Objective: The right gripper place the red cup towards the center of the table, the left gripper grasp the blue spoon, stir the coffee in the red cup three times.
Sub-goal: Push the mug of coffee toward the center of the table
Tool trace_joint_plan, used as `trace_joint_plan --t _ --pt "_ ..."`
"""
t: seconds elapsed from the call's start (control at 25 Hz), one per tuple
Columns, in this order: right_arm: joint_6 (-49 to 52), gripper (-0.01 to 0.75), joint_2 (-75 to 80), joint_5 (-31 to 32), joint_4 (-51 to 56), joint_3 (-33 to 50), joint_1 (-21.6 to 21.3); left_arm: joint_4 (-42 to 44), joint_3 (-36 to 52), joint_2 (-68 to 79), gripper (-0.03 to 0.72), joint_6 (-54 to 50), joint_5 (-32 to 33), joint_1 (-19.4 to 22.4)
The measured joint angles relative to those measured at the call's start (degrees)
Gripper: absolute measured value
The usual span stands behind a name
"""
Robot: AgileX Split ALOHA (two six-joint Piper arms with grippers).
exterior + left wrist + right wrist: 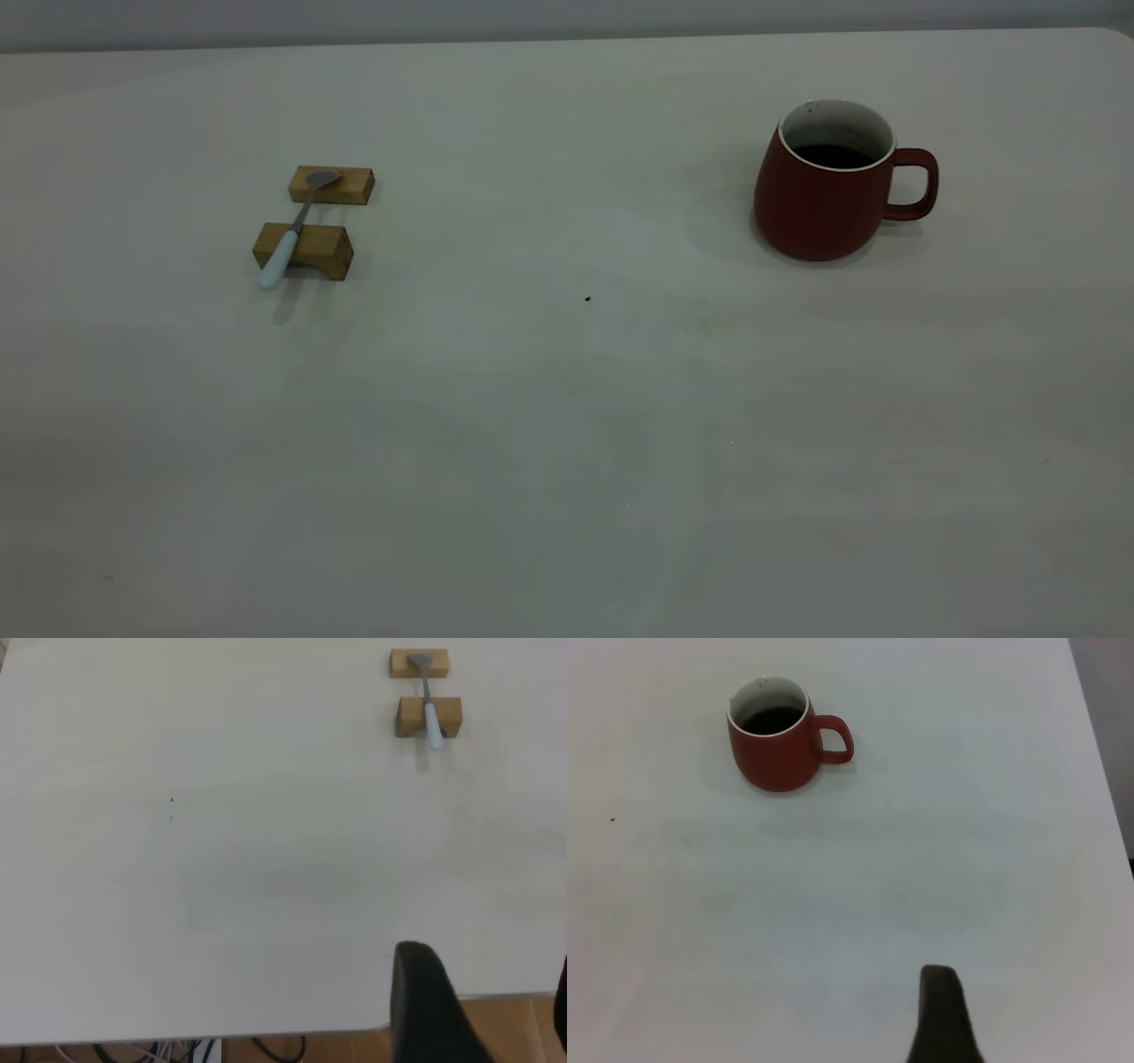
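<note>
The red cup (pixel 833 190) stands upright at the far right of the table (pixel 567 461), with its handle pointing right and dark coffee (pixel 833 157) inside. In the right wrist view the red cup (pixel 775 744) is far from my right gripper (pixel 939 1005), of which only a dark part shows. The blue spoon (pixel 292 232) lies across two tan wooden blocks at the left, its pale handle toward the front. My left gripper (pixel 487 961) hangs open over the table's edge, far from the blue spoon (pixel 431 709). Neither gripper appears in the exterior view.
The two wooden blocks (pixel 304 248) (pixel 331 185) carry the spoon off the tabletop. A tiny dark speck (pixel 587 299) marks the middle of the table. Cables (pixel 177 1051) and a wooden floor show beyond the table's edge in the left wrist view.
</note>
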Motion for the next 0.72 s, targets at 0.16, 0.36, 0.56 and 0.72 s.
trace_joint_plan --t 0.16,0.36,0.56,0.72 --pt "0.0 0.582 0.0 0.0 0.0 0.0 0.0 0.0 0.0 0.0 0.424 0.0 0.0 0.0" --pt "0.0 0.582 0.0 0.0 0.0 0.0 0.0 0.0 0.0 0.0 0.424 0.0 0.0 0.0" --pt "0.0 0.582 0.0 0.0 0.0 0.0 0.0 0.0 0.0 0.0 0.424 0.0 0.0 0.0" --pt "0.0 0.579 0.0 0.0 2.1 0.0 0.0 0.0 0.0 0.0 0.424 0.0 0.0 0.0"
